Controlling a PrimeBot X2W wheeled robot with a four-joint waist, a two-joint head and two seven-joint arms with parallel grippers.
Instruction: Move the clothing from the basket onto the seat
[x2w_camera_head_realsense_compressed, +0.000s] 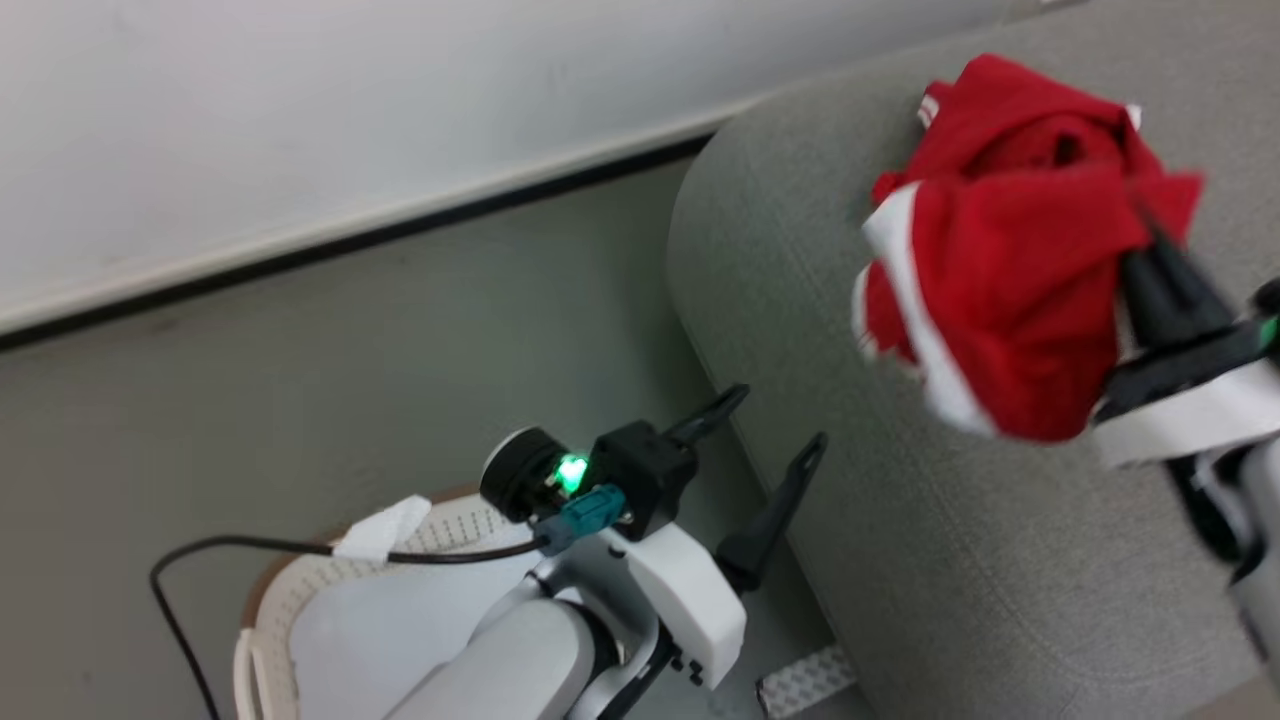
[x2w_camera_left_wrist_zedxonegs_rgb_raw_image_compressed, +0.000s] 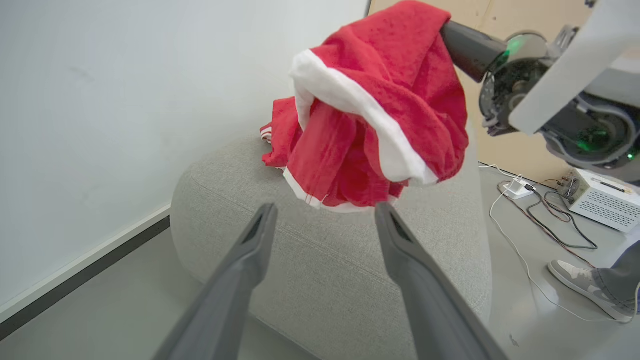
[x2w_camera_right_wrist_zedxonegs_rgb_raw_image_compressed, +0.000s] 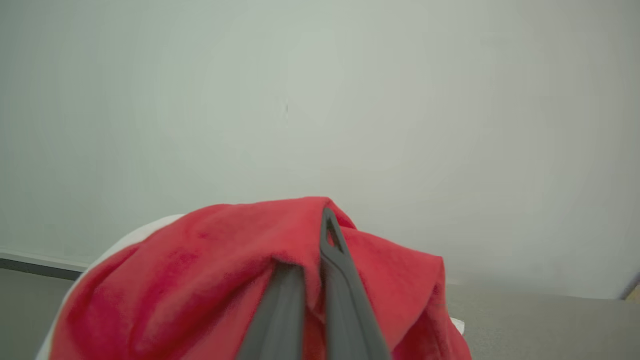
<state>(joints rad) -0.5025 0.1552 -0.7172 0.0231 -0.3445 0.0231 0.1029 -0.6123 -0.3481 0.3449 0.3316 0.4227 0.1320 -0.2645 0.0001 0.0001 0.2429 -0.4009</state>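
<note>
My right gripper (x2w_camera_right_wrist_zedxonegs_rgb_raw_image_compressed: 315, 240) is shut on a piece of red clothing with white trim (x2w_camera_head_realsense_compressed: 1000, 300), which hangs bunched above the grey seat (x2w_camera_head_realsense_compressed: 900, 550). From the left wrist, the same clothing (x2w_camera_left_wrist_zedxonegs_rgb_raw_image_compressed: 380, 100) dangles from the right gripper (x2w_camera_left_wrist_zedxonegs_rgb_raw_image_compressed: 467, 42) over the seat (x2w_camera_left_wrist_zedxonegs_rgb_raw_image_compressed: 325, 270). Red cloth with white stripes (x2w_camera_left_wrist_zedxonegs_rgb_raw_image_compressed: 277, 137) lies on the seat behind it. My left gripper (x2w_camera_head_realsense_compressed: 775, 420) is open and holds nothing, beside the seat's edge, above the basket (x2w_camera_head_realsense_compressed: 270, 600). In its own view the left gripper (x2w_camera_left_wrist_zedxonegs_rgb_raw_image_compressed: 325, 215) points at the seat. Only a white liner (x2w_camera_head_realsense_compressed: 360, 630) shows inside the basket.
A white wall with a dark baseboard (x2w_camera_head_realsense_compressed: 350, 240) runs behind the seat. A black cable (x2w_camera_head_realsense_compressed: 250, 545) crosses the basket rim. Beyond the seat, on the floor, lie cables (x2w_camera_left_wrist_zedxonegs_rgb_raw_image_compressed: 550, 220) and a white box (x2w_camera_left_wrist_zedxonegs_rgb_raw_image_compressed: 605, 200), next to a person's shoe (x2w_camera_left_wrist_zedxonegs_rgb_raw_image_compressed: 580, 280).
</note>
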